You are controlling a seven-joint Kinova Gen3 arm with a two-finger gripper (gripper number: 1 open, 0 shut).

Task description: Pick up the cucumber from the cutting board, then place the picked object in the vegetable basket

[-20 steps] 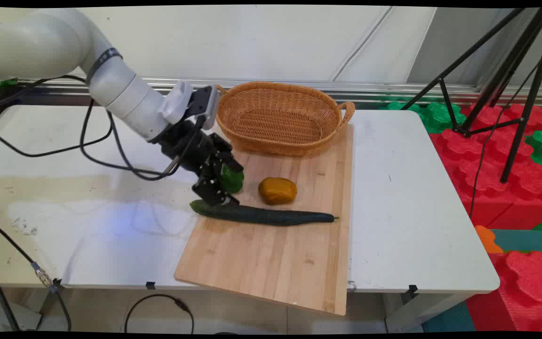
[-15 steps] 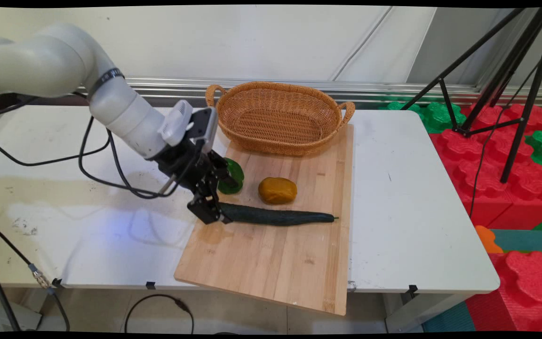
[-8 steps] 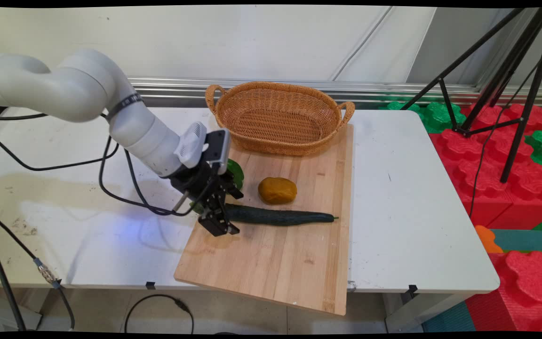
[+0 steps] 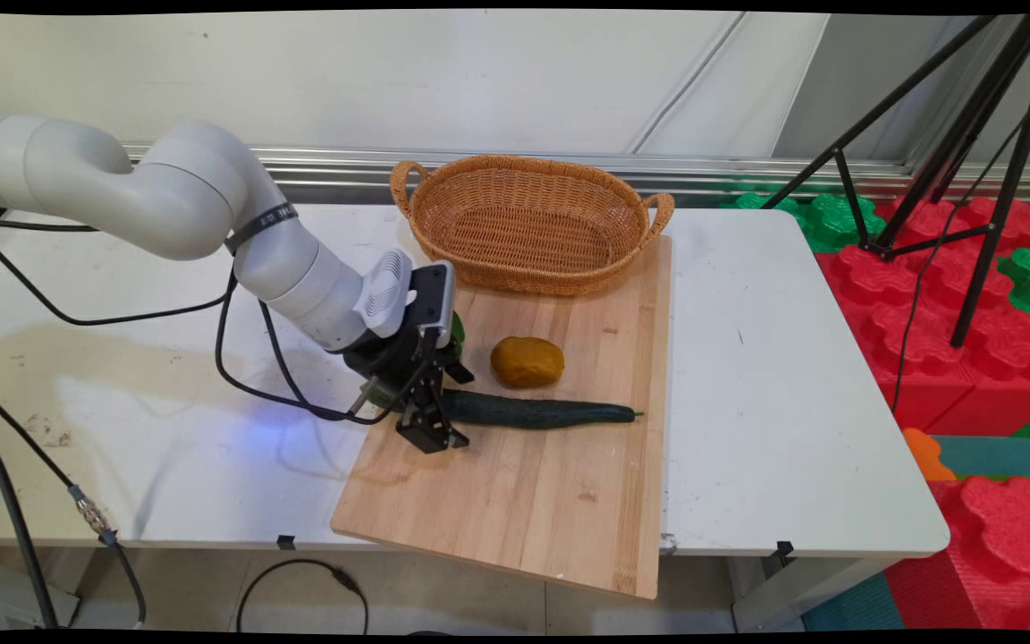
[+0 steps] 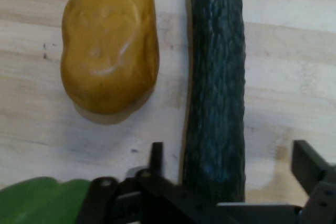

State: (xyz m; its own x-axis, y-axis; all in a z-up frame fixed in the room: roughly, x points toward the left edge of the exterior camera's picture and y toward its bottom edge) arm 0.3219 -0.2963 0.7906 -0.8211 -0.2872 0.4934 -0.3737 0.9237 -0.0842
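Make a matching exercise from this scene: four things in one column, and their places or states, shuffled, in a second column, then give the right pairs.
Things:
1. cucumber
2. potato
3. basket
4. green pepper

Places or states:
A. empty, at the far end of the cutting board
B. lying between the fingers of the open tool
C. mostly hidden behind the arm in the main view
D. lying loose on the board, beside the cucumber and apart from it

Pairs: 1-B, 2-D, 3-A, 4-C

arm reaching low, pincer (image 4: 433, 427) spread wide
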